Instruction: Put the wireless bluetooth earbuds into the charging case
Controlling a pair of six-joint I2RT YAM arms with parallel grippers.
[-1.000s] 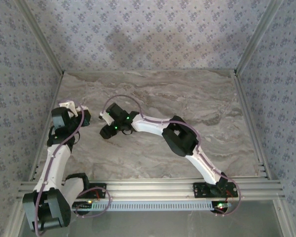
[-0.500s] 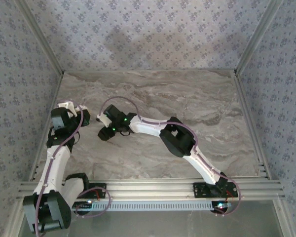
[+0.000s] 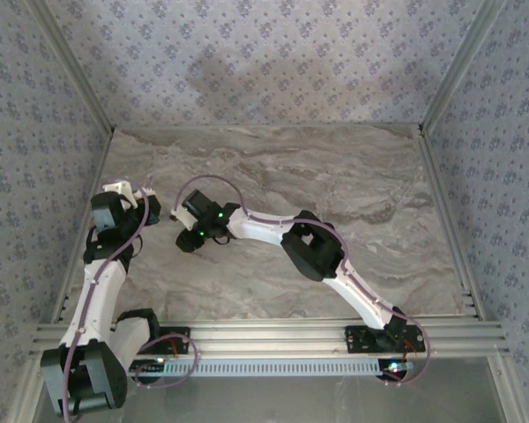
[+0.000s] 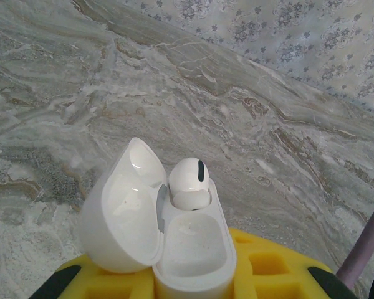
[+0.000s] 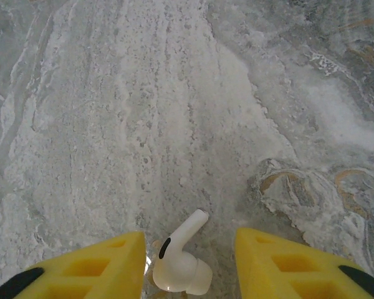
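While the arms are angling toward each other in the top view, the left gripper (image 3: 152,210) and right gripper (image 3: 190,238) are sitting near one another, tips apart; the jaws are too small to read there.

Left wrist: the jaws are clamping narrow on the charging case (image 4: 190,261), which is sitting between the yellow pads (image 4: 280,274). Its lid (image 4: 121,212) is hanging open to one side. The seated earbud (image 4: 189,182) is resting in the slot farther from the jaws. The empty slot (image 4: 190,240) nearer the jaws is waiting.

Right wrist: the jaws are standing apart, gripping nothing. The loose earbud (image 5: 177,265) is lying on the table (image 5: 174,93) between them, closer to the left pad, stem pointing away from the jaws.

Judging progress: roughly half is looking done. One bud is in; the second is needing grasping, carrying and seating.
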